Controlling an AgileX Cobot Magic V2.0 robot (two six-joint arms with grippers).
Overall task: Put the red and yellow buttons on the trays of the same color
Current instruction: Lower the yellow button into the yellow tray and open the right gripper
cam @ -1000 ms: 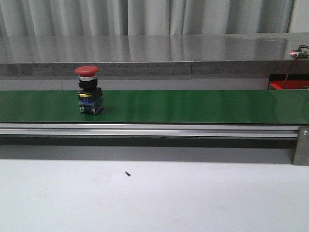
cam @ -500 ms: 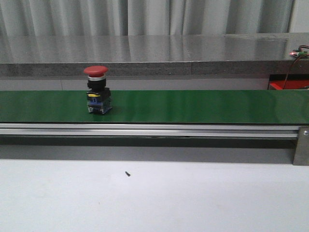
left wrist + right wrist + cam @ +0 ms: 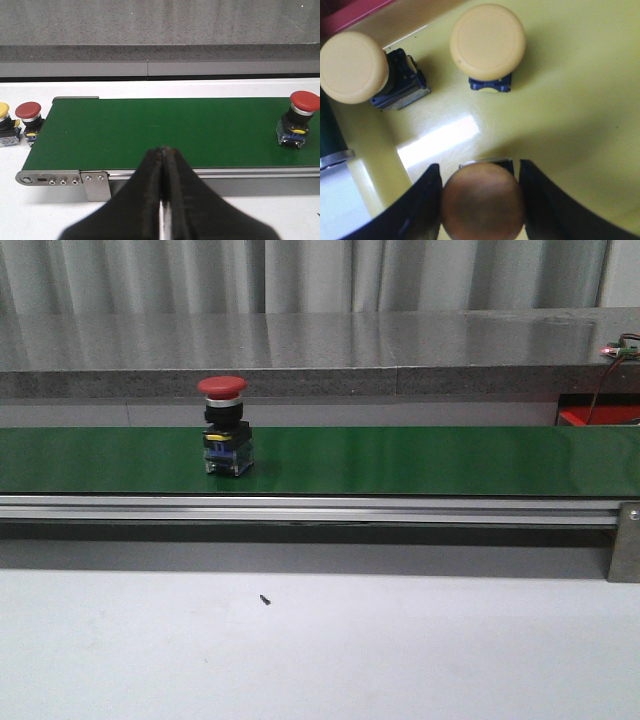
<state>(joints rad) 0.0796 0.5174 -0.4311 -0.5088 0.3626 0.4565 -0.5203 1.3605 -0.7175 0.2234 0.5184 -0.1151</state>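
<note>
Front view: a red button (image 3: pixel 224 425) stands upright on the green conveyor belt (image 3: pixel 420 460), toward the bench's left end and nearer the belt's front edge than its back one. An aluminium rail (image 3: pixel 300 510) runs along the belt's front, and a small dark speck (image 3: pixel 264 599) lies on the white bench top (image 3: pixel 320 650) in front of it. A grey ledge (image 3: pixel 320 350) runs behind the belt, and a sliver of something red (image 3: pixel 590 416) shows at the far right. Neither arm appears here.

Left wrist view: the left gripper (image 3: pixel 163 150) hangs over the belt's front rail near the belt's left end, its dark fingers (image 3: pixel 150 180) pressed together with nothing between them. The red button (image 3: pixel 298 118) on the belt stands well apart from it, along the belt toward the bench's right. Off the belt's end, on the white bench, a second red button (image 3: pixel 29 115) stands just beside a yellow button (image 3: pixel 6 125) cut by the frame edge. Bare belt lies between gripper and button.

Right wrist view: the right gripper (image 3: pixel 481 200) is over the yellow tray (image 3: pixel 570 100), a rounded yellowish-brown button cap (image 3: pixel 482 200) sitting between its fingers (image 3: pixel 422 205); whether they press on it I cannot tell. Two more yellow buttons (image 3: pixel 487 42) (image 3: pixel 355 67) stand on the tray floor, apart from each other and the gripper. A red edge (image 3: pixel 350 15) borders the tray.
</note>
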